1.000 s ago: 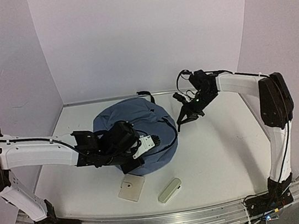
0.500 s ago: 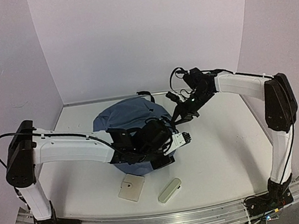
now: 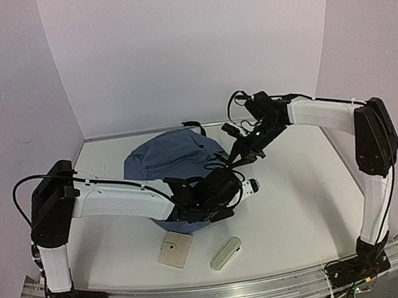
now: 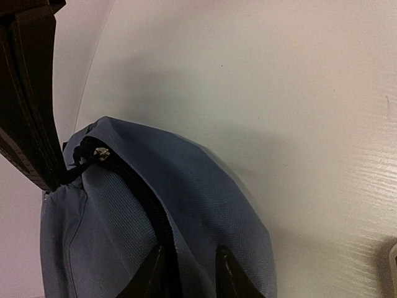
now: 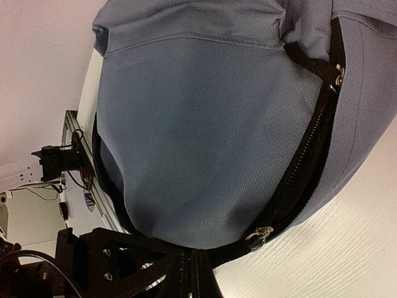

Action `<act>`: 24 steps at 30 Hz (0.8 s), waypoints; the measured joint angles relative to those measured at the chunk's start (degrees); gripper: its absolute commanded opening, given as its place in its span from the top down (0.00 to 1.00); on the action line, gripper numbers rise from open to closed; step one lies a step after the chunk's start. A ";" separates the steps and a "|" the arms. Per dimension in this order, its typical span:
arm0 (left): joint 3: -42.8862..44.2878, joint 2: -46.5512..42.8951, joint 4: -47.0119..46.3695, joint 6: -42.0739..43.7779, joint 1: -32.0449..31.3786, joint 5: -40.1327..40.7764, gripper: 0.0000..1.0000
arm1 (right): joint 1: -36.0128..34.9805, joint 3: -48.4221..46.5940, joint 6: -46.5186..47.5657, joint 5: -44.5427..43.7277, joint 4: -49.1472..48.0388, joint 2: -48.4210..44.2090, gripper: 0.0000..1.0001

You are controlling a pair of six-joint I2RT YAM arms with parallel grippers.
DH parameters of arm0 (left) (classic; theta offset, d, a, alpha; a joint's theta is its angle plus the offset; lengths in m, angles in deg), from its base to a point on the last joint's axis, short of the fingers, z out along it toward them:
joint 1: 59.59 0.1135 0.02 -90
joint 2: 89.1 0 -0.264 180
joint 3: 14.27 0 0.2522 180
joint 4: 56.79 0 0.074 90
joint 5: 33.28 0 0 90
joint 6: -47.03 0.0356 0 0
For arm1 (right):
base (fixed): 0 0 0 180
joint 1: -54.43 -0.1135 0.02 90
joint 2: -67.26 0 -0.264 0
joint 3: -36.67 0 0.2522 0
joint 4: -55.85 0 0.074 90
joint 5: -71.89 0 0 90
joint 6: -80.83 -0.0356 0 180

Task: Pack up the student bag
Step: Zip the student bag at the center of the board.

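The slate-blue student bag (image 3: 167, 161) lies on the table at centre left, its dark zipper line (image 5: 310, 155) running along the right rim. My left gripper (image 3: 224, 179) reaches across the bag's near right edge. In the left wrist view a fold of the bag's fabric (image 4: 205, 205) beside the zipper sits between its two fingers (image 4: 227, 274). My right gripper (image 3: 239, 157) is shut on the black zipper strap (image 5: 232, 253) at the bag's right edge, next to the metal pull (image 5: 260, 235).
A flat cream square (image 3: 175, 250) and a pale green oblong case (image 3: 225, 253) lie on the table in front of the bag. Walls close in the table at the back and both sides.
My left arm has swept right along the bag's near edge to its right rim, and its jaws have narrowed onto the fabric. The right gripper has shifted slightly left, still shut.
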 measured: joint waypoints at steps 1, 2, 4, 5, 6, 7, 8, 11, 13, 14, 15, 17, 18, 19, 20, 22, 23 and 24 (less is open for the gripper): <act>0.01 0.04 -0.17 0.07 0.01 0.65 0.91 | 0.00 0.28 -0.26 0.18 -0.17 -0.01 1.00; 0.02 0.04 -0.42 -0.11 0.02 1.10 0.96 | 0.00 0.44 -0.35 0.21 -0.29 -0.01 1.00; 0.01 0.03 -0.90 0.32 0.04 1.75 1.00 | 0.00 0.61 -0.38 0.18 -0.45 -0.01 1.00; -0.11 -0.04 -1.03 0.19 0.04 1.75 1.00 | 0.00 0.61 -0.34 0.13 -0.59 -0.01 1.00; -0.55 -0.34 -1.17 -0.03 0.04 1.50 1.00 | 0.00 0.61 -0.30 0.06 -0.71 -0.01 1.00; -1.13 -0.77 -1.35 -0.26 0.04 1.12 1.00 | 0.03 0.61 -0.24 -0.01 -0.79 -0.01 1.00; -1.93 -1.43 -1.62 -0.49 0.04 0.51 1.00 | 0.11 0.61 -0.12 -0.07 -0.81 -0.01 1.00; -5.84 -5.16 -1.84 -1.36 0.14 -1.84 1.00 | 0.90 0.09 0.33 -0.11 -0.71 0.13 1.00; -7.96 -7.77 -1.48 -2.00 0.17 -3.09 1.00 | 1.77 -1.04 0.76 -0.25 -0.77 0.78 1.00; -8.88 -9.06 -1.33 -2.48 0.17 -3.53 1.00 | 2.29 -1.74 1.06 -0.40 -0.81 1.32 1.00; -9.59 -10.15 -1.22 -2.82 0.17 -3.84 1.00 | 2.86 -2.47 1.28 -0.55 -0.86 2.01 1.00; -10.85 -12.14 -1.05 -3.47 0.24 -4.56 1.00 | 3.63 -3.83 1.62 -0.77 -0.74 3.57 1.00; -11.32 -12.84 -1.03 -3.87 0.29 -4.87 1.00 | 3.87 -4.36 1.78 -0.91 -0.67 4.27 1.00; -11.83 -13.68 -1.02 -4.26 0.39 -5.30 1.00 | 4.05 -4.91 1.97 -1.09 -0.55 4.99 1.00; -12.31 -14.35 -1.11 -4.45 0.48 -5.75 1.00 | 4.19 -5.83 2.15 -1.27 -0.18 5.89 1.00; -13.52 -15.74 -1.37 -4.78 0.69 -6.54 1.00 | 4.31 -7.97 2.52 -1.38 0.17 7.76 1.00; -14.03 -16.39 -1.43 -4.90 0.72 -6.84 1.00 | 4.23 -9.07 2.71 -1.40 0.27 8.69 1.00; -14.46 -16.97 -1.41 -5.11 0.75 -7.20 1.00 | 4.22 -10.31 2.89 -1.46 0.40 9.67 1.00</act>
